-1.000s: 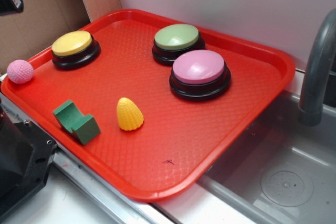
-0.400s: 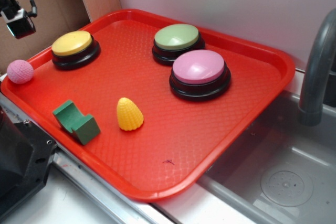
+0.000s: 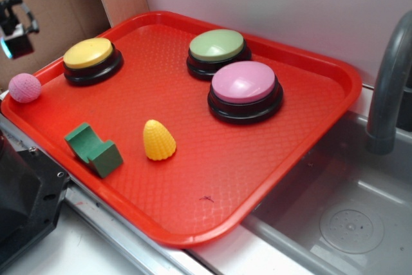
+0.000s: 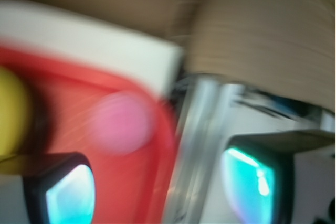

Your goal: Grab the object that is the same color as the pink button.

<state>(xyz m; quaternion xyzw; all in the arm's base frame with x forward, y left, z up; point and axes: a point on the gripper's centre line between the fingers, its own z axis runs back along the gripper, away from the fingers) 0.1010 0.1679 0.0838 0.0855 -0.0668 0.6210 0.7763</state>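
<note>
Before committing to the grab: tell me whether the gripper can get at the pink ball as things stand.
Probably yes. The pink ball sits uncovered at the red tray's left edge, apart from the yellow button, with the gripper above it. The blurred wrist view shows nothing between.

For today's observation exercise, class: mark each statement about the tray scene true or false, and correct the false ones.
1. The pink ball sits at the tray's left edge, near the yellow button. True.
2. The gripper is closed around the pink ball. False: it hangs above the ball, apart from it; the blurred wrist view shows the ball ahead of the fingers, not between them.
3. The pink button stands right beside the green button. True.
4. The yellow corn toy lies in the sink. False: it lies on the tray, beside the green block.
5. The green block rests on top of the yellow button. False: it rests on the tray floor.
</note>
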